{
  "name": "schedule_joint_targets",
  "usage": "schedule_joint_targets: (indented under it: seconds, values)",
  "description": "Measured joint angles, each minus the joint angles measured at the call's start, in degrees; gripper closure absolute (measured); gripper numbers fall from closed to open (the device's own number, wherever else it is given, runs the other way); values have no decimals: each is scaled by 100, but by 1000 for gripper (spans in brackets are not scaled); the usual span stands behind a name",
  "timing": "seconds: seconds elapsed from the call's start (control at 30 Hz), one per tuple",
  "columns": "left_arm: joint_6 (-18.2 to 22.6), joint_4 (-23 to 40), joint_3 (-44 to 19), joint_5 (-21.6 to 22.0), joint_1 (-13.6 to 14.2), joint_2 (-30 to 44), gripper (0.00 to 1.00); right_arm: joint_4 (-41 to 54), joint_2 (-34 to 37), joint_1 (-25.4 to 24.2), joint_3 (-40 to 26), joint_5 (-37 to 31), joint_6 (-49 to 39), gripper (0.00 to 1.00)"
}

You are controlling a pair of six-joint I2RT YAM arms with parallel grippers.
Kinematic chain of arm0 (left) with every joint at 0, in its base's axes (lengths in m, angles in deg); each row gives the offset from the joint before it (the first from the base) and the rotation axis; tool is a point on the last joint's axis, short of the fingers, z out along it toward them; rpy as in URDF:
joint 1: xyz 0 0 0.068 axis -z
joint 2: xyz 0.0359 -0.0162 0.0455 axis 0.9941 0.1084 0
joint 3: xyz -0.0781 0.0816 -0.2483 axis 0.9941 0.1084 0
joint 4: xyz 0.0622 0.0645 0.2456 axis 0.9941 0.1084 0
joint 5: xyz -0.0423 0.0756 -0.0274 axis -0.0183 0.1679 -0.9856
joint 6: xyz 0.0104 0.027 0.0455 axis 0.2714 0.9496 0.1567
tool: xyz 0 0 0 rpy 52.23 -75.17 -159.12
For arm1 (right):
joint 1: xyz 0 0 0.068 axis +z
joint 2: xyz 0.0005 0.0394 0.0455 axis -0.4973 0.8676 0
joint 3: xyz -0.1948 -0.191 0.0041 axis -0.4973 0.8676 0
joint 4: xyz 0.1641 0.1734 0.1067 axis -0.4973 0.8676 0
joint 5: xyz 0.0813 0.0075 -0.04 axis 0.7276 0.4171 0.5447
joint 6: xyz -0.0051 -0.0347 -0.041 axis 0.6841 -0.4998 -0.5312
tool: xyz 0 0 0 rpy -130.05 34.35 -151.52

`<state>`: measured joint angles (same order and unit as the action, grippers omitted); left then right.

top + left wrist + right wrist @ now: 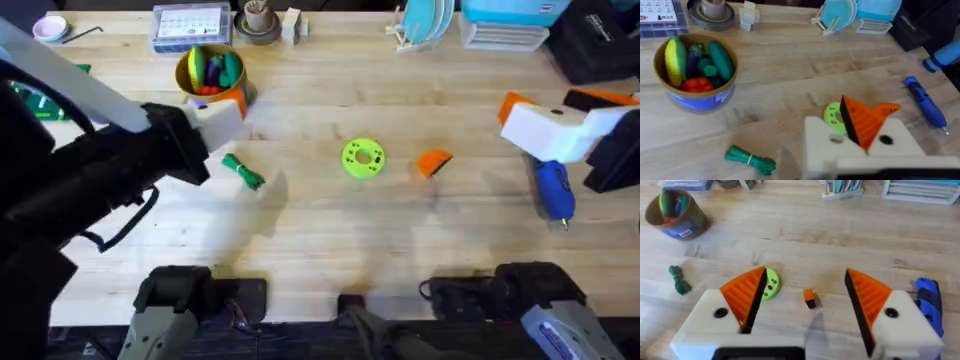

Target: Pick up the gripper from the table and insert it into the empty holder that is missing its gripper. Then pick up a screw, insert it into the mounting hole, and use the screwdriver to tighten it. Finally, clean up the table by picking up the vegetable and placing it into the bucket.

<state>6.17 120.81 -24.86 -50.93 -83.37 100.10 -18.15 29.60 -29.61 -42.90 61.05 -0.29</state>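
The loose orange gripper [434, 162] lies on the table [320, 230], right of centre; the left wrist view shows it [888, 107] too. My right gripper [805, 272] hovers open over it [810, 298], holding nothing. My left gripper [847, 107] hangs near the bucket [210, 75]. It carries one orange finger [860, 122] beside the empty white holder [822, 145]. Its two white blocks stand close together, shut on nothing. The dark green vegetable [243, 172] lies just right of the left arm. The blue screwdriver [553, 190] lies under the right arm.
A lime green disc with holes [362, 158] sits at the table's centre. The bucket [695, 67] holds several toy vegetables. A clear box [190, 25], a brown cup [257, 20] and a dish rack [425, 25] line the far edge.
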Motion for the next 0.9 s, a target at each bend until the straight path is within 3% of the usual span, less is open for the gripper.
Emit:
schedule_joint_targets:
  seconds: [0.13,0.2,0.63,0.77,0.9]
  values:
    - [6,-177,0,-78,0,0,319,0,1,0,2,0,0,7]
    - [-15,-237,0,-102,0,0,47,2,-1,0,2,0,0,7]
    - [-76,-235,0,-128,0,0,6,2,2,0,2,0,0,8]
    - [-217,152,2,-135,0,1,6,2,-1,0,2,0,0,8]
    - [-276,-71,7,-11,0,0,5,1,-1,0,2,0,0,8]
